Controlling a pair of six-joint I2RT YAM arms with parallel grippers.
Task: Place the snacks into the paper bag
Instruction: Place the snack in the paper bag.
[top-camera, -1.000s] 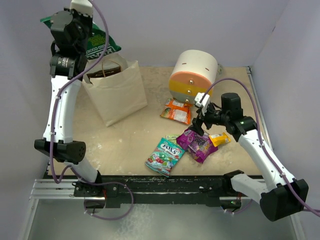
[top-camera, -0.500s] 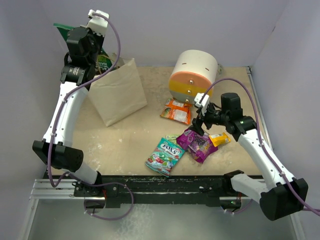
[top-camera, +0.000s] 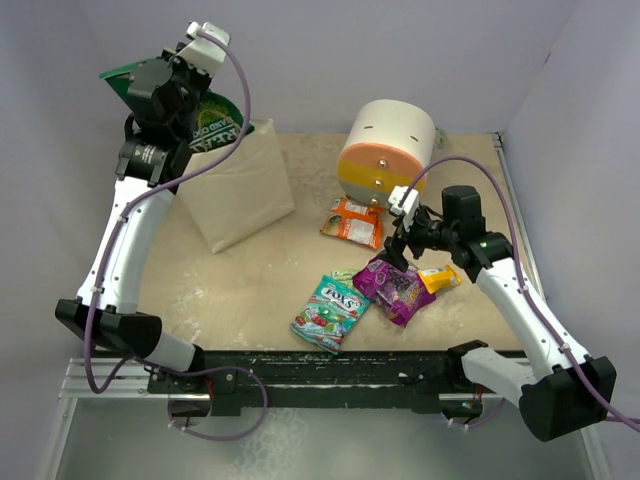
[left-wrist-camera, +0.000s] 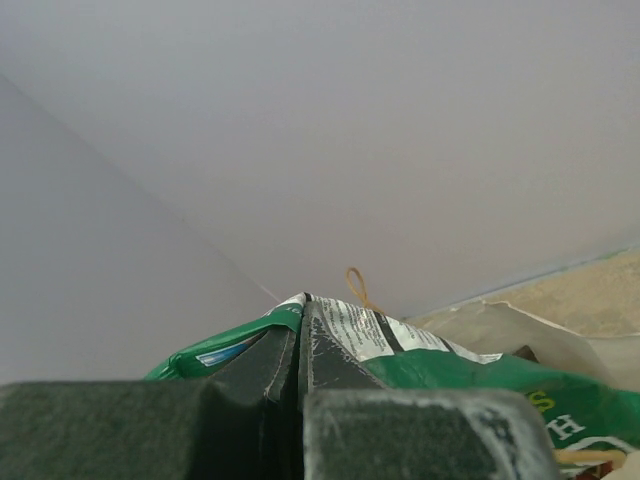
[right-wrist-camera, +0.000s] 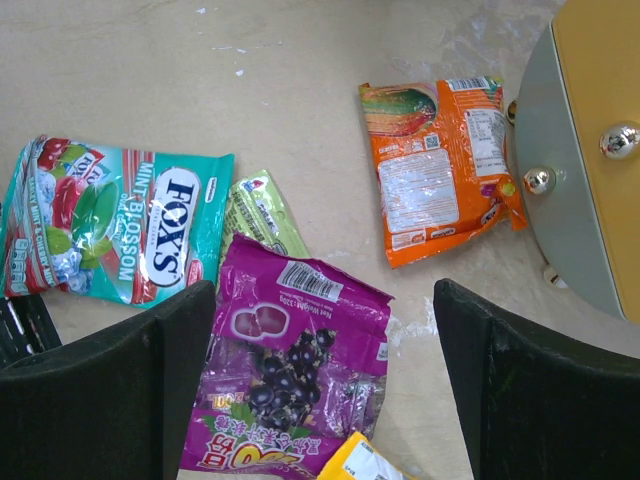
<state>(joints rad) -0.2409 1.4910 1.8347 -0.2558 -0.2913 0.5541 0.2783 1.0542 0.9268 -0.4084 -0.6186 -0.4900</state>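
My left gripper (left-wrist-camera: 299, 335) is pinched tight on a shiny green and white packet (left-wrist-camera: 450, 365), up high by the top of the tall beige paper bag (top-camera: 240, 195) near the back wall (top-camera: 350, 50). My right gripper (right-wrist-camera: 320, 300) is spread wide above the purple packet (right-wrist-camera: 290, 380), holding nothing. Bare table (right-wrist-camera: 150, 70) shows between the teal packet (right-wrist-camera: 130, 225) and the orange packet (right-wrist-camera: 435, 170). I cannot see inside the bag; my left arm (top-camera: 160, 100) hides its mouth.

left gripper (top-camera: 152, 88) clamped on green packet (top-camera: 220, 124) above paper bag (top-camera: 240, 192). right gripper (top-camera: 402, 250) spread wide over purple packet (top-camera: 395, 288). teal packet (top-camera: 330, 312), orange packet (top-camera: 353, 222) flat on table (top-camera: 260, 280).
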